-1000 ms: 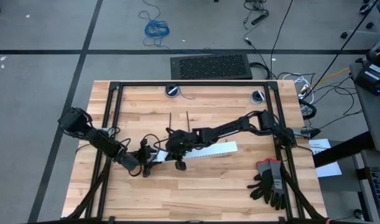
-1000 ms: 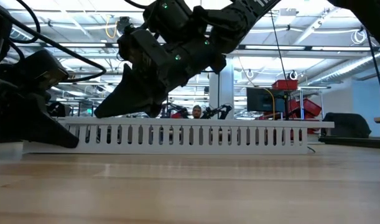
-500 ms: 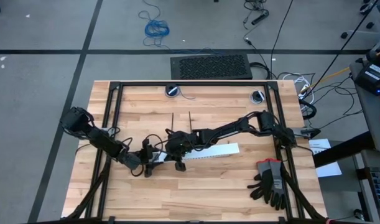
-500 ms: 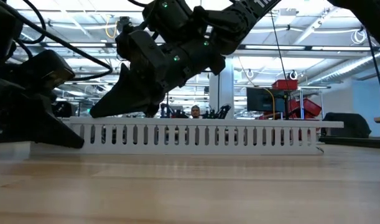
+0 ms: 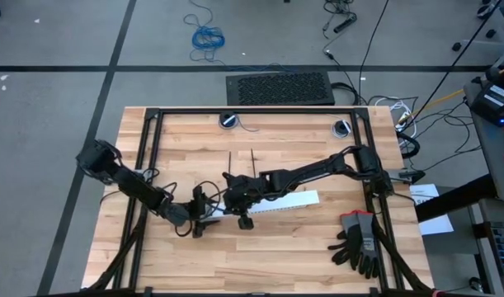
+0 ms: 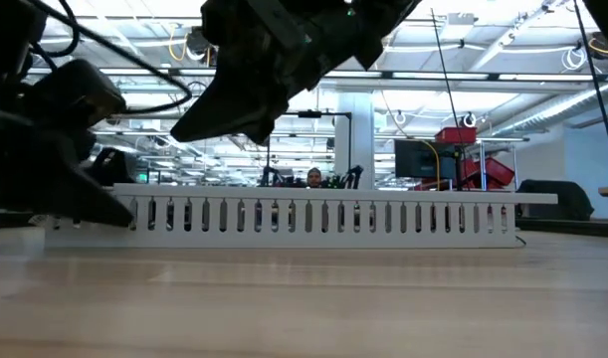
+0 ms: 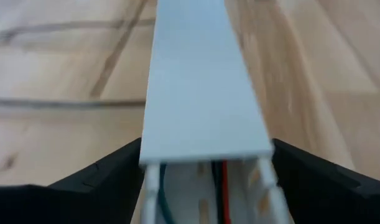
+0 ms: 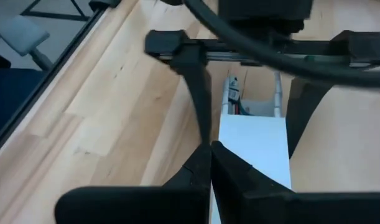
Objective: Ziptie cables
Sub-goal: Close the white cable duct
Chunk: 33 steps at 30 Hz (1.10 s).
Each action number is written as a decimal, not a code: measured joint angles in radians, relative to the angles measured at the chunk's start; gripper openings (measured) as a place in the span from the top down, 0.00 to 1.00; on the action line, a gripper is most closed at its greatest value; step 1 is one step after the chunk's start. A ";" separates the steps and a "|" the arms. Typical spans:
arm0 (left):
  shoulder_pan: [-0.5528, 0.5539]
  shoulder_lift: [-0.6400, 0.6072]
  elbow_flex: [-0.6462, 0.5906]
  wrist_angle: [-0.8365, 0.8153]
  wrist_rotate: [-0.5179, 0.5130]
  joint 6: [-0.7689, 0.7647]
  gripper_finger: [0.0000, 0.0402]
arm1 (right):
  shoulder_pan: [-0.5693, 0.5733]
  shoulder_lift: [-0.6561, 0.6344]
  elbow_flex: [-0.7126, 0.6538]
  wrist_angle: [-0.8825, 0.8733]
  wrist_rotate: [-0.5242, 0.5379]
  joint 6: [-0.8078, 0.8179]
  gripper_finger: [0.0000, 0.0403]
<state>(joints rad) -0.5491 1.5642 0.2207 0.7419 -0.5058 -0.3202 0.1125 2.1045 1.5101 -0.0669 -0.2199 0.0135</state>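
The cables [image 7: 222, 186] lie inside the white slotted duct [image 5: 278, 202] that rests a little toward the front of the desk [image 5: 260, 256]'s middle. Only a red, a black and a green strand show, at the duct's open end in the left wrist view, tucked under its white cover. The two zipties [image 5: 230, 160] lie side by side on bare wood behind the duct, near the middle of the desk, their near ends at the right hand.

The left hand [image 7: 205, 180] sits at the duct's left end with its fingers [image 7: 84, 186] spread wide, one on each side of the duct and not pinching it. The right hand [image 8: 209, 163] is over the same end, just beside the left one, its fingers pressed together in the air a little above the cover and holding nothing.

I judge the wires to be very light and limp — they will sag and splay unless pinched as a bundle, best near one end where they leave the duct. The zipties look thin, smooth and springy, lying flat on the wood, so they will likely be hard to lift; a tip taken from the side seems the best hold. The duct is light, stiff plastic and may slide when pushed.

No brand, label or writing can be read anywhere.
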 joint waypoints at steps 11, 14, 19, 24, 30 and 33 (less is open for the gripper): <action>-0.032 -0.219 -0.012 -0.325 0.028 -0.172 0.19 | 0.007 -0.006 0.001 -0.032 0.015 -0.002 1.00; -0.076 -0.215 -0.036 -0.247 -0.044 -0.169 0.19 | 0.007 -0.006 0.001 -0.032 0.015 -0.003 1.00; -0.127 -0.192 -0.049 -0.242 -0.134 -0.178 0.19 | 0.007 -0.006 0.002 -0.031 0.014 0.000 1.00; -0.139 -0.146 -0.050 -0.205 -0.156 -0.198 0.19 | 0.007 -0.007 0.002 -0.030 0.014 0.015 1.00; -0.140 -0.032 -0.050 -0.068 -0.200 -0.193 0.19 | 0.007 -0.007 0.002 -0.027 0.013 0.019 1.00; -0.141 0.038 -0.050 0.034 -0.214 -0.169 0.20 | 0.007 -0.007 0.002 -0.027 0.013 0.019 1.00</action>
<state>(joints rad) -0.6897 1.6021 0.1707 0.7760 -0.7202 -0.4894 0.1192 2.0975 1.5124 -0.0942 -0.2070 0.0330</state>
